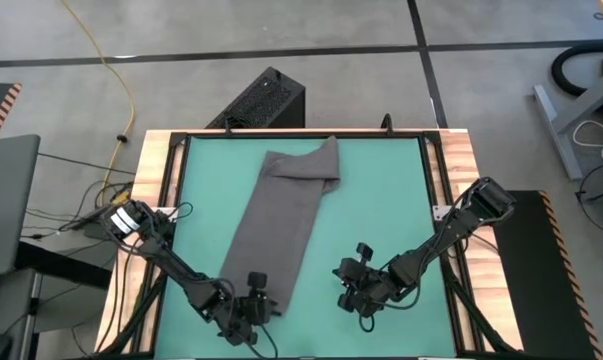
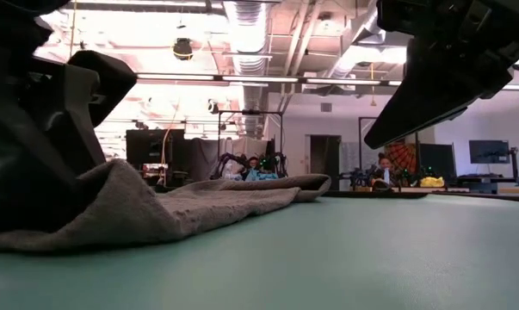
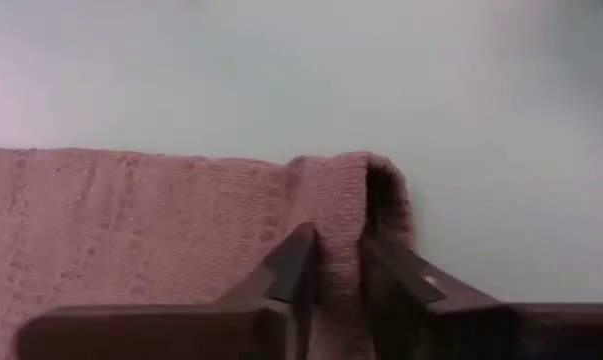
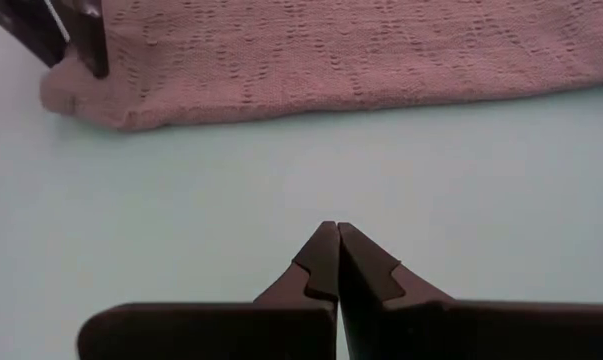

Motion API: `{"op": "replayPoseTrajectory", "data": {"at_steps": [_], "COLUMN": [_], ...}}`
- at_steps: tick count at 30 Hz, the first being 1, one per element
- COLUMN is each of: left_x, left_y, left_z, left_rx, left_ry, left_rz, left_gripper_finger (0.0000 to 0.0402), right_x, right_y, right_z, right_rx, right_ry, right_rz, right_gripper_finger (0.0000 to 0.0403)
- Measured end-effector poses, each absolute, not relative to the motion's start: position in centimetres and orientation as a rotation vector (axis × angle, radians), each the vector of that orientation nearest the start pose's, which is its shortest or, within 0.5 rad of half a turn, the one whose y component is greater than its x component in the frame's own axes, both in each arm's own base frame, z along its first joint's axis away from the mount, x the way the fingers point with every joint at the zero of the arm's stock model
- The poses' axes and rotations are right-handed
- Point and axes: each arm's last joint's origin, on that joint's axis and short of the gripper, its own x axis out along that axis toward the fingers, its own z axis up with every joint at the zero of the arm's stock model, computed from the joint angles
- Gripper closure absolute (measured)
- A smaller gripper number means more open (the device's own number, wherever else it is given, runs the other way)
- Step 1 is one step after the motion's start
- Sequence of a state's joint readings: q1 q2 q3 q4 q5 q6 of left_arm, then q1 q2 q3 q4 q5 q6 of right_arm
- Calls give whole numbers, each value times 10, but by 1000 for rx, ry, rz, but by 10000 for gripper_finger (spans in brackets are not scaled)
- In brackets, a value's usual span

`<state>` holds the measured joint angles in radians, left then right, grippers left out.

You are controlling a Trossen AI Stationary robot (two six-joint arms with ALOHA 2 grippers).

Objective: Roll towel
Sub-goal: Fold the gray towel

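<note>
The high view looks straight down from above the counter point(image 1: 401, 200), taking in the whole green surface and both arms. The low view sits at counter height on the near edge, facing level across into the room beyond. Each wrist view looks forward past its own fingers, very close to the surface. All four views share the towel point(image 1: 281, 225); the left end effector point(image 3: 336, 285) at its near corner also shows in the right wrist view.
</note>
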<state>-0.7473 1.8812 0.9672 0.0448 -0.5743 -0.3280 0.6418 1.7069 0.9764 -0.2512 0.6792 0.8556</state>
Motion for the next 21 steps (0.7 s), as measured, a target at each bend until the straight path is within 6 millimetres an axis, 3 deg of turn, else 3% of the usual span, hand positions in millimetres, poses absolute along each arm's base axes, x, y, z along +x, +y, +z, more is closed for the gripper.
{"op": "replayPoseTrajectory", "data": {"at_steps": [3, 7, 15, 21], "left_x": [277, 282, 296, 300], "left_y": [-227, -225, -242, -242], "left_z": [128, 142, 177, 167], "left_rx": [205, 211, 271, 261], "left_ry": [694, 648, 599, 615], "left_rz": [-30, -38, -179, -172], "left_gripper_finger": [390, 398, 401, 401], "right_x": [274, 274, 274, 273], "right_y": [182, 182, 182, 184], "right_z": [171, 171, 171, 171], "right_rx": [211, 211, 210, 211], "right_ry": [681, 682, 683, 680], "right_rz": [-348, -348, -348, -340], "right_gripper_finger": [381, 381, 381, 381]}}
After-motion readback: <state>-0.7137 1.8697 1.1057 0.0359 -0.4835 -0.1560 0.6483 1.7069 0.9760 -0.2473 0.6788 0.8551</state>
